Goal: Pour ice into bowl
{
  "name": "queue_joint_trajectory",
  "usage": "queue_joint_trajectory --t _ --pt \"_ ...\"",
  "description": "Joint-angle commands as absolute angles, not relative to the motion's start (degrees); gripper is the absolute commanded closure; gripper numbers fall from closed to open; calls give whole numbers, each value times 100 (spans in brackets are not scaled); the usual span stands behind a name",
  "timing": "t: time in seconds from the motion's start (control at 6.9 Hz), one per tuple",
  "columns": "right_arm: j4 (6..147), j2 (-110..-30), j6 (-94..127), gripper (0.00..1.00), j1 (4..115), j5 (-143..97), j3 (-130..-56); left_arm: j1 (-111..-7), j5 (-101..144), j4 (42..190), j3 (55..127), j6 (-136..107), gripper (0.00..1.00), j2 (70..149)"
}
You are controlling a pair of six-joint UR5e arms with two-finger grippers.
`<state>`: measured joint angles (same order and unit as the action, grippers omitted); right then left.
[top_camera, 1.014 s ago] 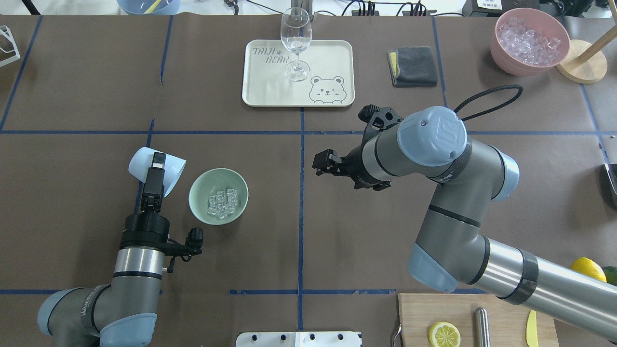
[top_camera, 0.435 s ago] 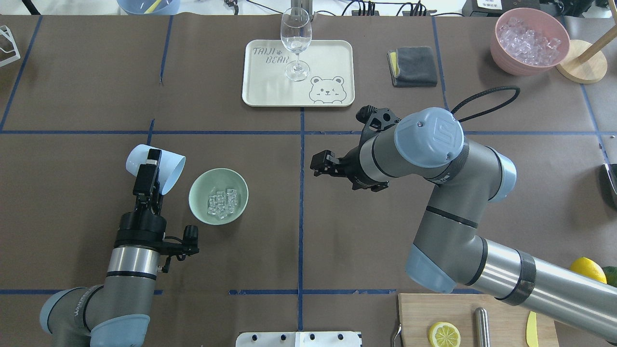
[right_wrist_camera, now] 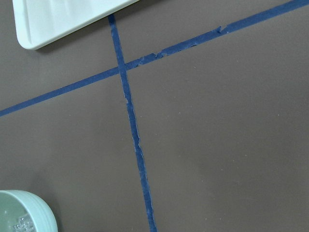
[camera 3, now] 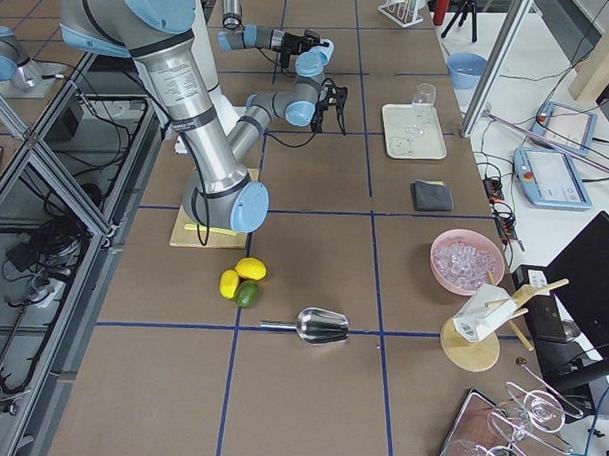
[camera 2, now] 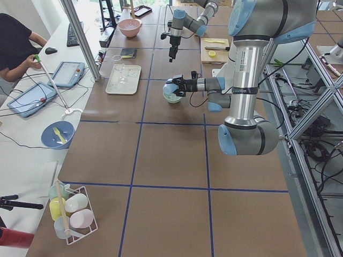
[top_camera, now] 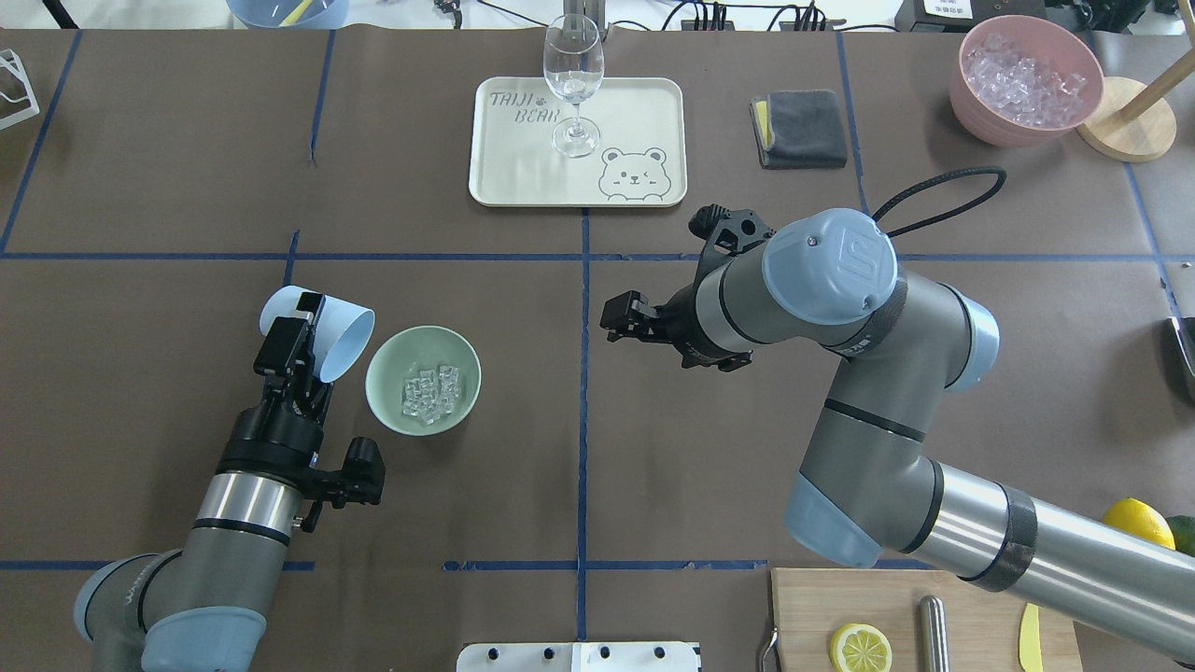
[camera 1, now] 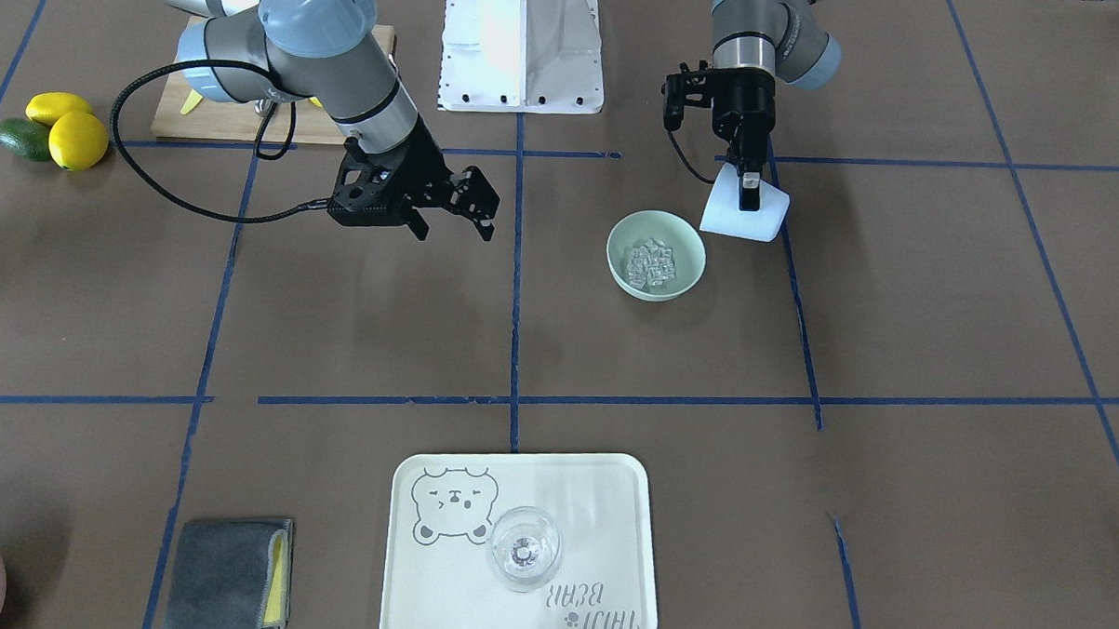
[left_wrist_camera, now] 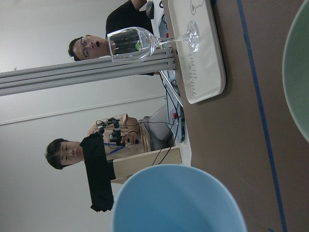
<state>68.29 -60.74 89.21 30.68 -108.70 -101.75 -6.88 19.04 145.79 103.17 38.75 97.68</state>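
- Firstly, the left gripper (top_camera: 301, 325) has its jaws closed around the body of a light blue cup (top_camera: 338, 329), both fingers on the outside.
- The cup is held tilted in the air above the table, its open mouth turned toward the bowl (top_camera: 381, 373) and its base pointing away.
- From overhead the cup's rim sits just beside the bowl's left rim; whether the two touch cannot be told.
- The ice (top_camera: 431, 392), a small heap of clear cubes, lies in the bottom of the pale green bowl, which stands on the brown table cover left of the central blue tape line.
- The right gripper (top_camera: 624, 317) hangs above the table just right of that tape line, jaws spread and holding nothing, well apart from the bowl.
- Farther out, a wine glass (top_camera: 573, 84) stands upright on a cream tray (top_camera: 644, 103) printed with a bear.
- A folded grey cloth (top_camera: 803, 126) lies to the tray's right, and beyond it stands a pink container (top_camera: 971, 98) of whitish ice bits.
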Motion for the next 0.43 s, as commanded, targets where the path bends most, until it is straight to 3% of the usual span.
queue_joint_trajectory --t 0.0,0.29 --pt "6829 -6073 8921 0 3059 -10872 -10169 -756 2450 14642 10415 3824 100 9738" --pt "6829 -6065 8938 0 3041 -10872 -10152 -791 2924 14695 10617 2275 100 9424"
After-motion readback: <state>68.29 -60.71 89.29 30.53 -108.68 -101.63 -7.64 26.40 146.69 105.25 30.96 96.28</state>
